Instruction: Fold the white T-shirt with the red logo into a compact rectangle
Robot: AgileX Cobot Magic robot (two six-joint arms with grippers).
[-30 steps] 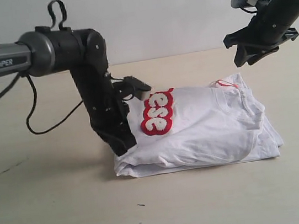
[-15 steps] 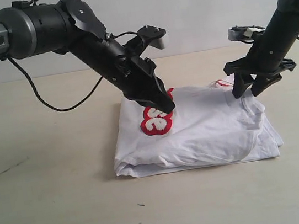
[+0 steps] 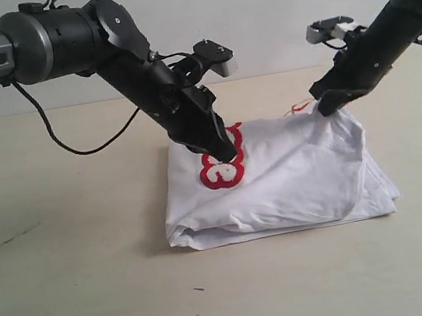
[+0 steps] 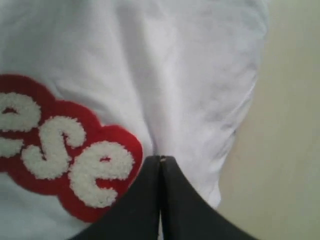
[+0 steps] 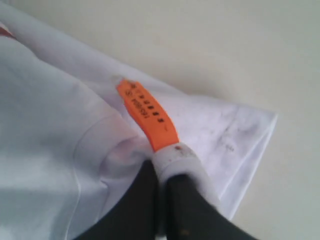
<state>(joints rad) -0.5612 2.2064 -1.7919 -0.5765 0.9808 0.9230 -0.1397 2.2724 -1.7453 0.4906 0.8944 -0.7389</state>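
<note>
**RIGHT GRIP JUST MADE; NEXT FOLD SET UP**

Nearest: rounded, layered front edge of the white T-shirt (image 3: 293, 186), bundled mid-table (image 3: 82, 302); outline uneven, not yet a clean rectangle; behind it, fluffy red logo (image 3: 221, 174), partly covered; carried in from the shirt's left edge earlier, left gripper (image 3: 226, 154), fully closed and empty above the cloth just beside the logo; farthest, right gripper (image 3: 323, 107), a second ago open overhead, now clamped tight on the ribbed neck (image 5: 180, 160) beside the orange tag (image 5: 147, 116), raising that corner into a peak; judged ready for another fold-over.
</note>
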